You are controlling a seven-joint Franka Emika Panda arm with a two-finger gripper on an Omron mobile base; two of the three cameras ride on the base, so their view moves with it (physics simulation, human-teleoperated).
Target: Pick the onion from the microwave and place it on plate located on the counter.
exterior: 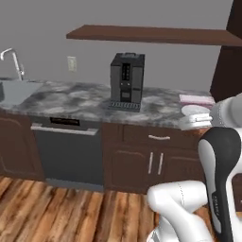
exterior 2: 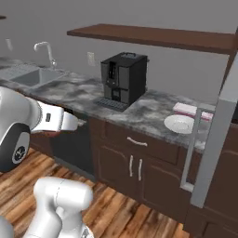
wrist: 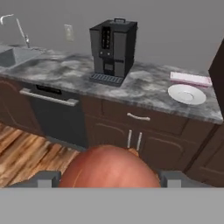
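We see the onion (wrist: pixel 109 167) clenched in our gripper (wrist: pixel 109 178), between both fingertips. The plate (wrist: pixel 187 94) sits on the counter (wrist: pixel 144 85) (beside a black coffee machine (wrist: pixel 112 47)), well apart.

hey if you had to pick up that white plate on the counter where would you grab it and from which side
Probably by its raised rim, from above: the plate lies flat on the counter, so only its edge offers a hold. I'd take the front edge, since a pink pad lies close behind. The gripper already holds the onion.
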